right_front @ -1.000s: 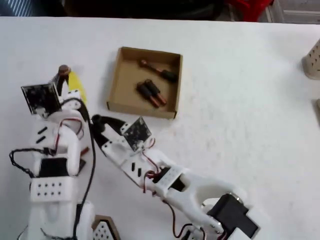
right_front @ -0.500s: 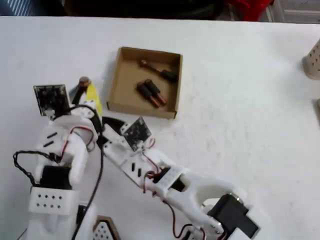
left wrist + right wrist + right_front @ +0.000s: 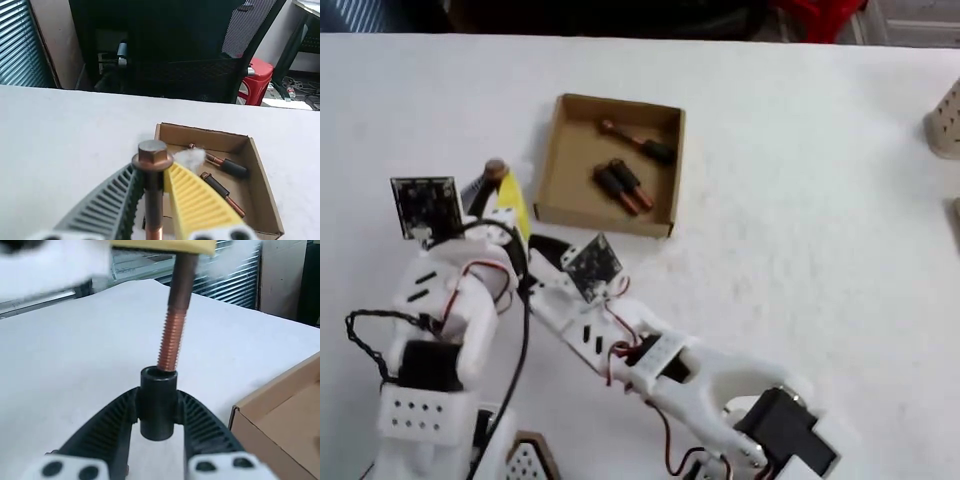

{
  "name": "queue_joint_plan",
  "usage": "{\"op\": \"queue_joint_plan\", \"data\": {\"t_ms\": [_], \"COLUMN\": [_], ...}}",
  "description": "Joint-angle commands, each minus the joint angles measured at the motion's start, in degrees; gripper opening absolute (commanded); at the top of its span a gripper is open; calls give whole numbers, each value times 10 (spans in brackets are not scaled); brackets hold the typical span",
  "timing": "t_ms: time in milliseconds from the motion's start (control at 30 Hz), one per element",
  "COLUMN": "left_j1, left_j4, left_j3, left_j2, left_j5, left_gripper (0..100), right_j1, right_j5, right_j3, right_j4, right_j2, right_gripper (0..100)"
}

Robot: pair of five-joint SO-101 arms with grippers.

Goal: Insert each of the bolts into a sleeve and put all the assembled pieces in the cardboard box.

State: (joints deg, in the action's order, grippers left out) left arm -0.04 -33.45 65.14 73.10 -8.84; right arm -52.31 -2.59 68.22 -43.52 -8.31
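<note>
My left gripper (image 3: pixel 150 187) is shut on a copper bolt (image 3: pixel 153 185), held upright with its hex head up. In the high view that bolt's head (image 3: pixel 495 168) shows just left of the cardboard box (image 3: pixel 548 172). My right gripper (image 3: pixel 156 422) is shut on a black sleeve (image 3: pixel 158 407), standing upright. The bolt's threaded tip (image 3: pixel 170 347) comes down from the yellow finger (image 3: pixel 165 245) and enters the sleeve's mouth. In the high view the right gripper (image 3: pixel 542 246) sits under the left one, near the box's front left corner. Three assembled pieces (image 3: pixel 624 186) lie inside the box.
The box's walls (image 3: pixel 260 165) stand close to both grippers. A pale perforated object (image 3: pixel 945 120) sits at the table's right edge. The arms' bases and cables (image 3: pixel 430 350) fill the near left of the table. Beyond the far table edge are a dark chair and a red stool (image 3: pixel 257 75).
The left arm carried the bolt right and toward the near side, from left of the box to above the right gripper's sleeve. The right arm stayed put.
</note>
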Motion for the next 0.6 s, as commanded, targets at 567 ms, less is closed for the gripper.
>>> {"op": "queue_joint_plan", "data": {"t_ms": [567], "left_j1": [27], "left_j4": [25], "left_j3": [42], "left_j2": [95], "left_j5": [-5], "left_gripper": [20], "right_j1": [5], "right_j5": [-4], "right_j3": [-19], "right_j4": [1], "right_j2": [-5], "right_gripper": [16]}}
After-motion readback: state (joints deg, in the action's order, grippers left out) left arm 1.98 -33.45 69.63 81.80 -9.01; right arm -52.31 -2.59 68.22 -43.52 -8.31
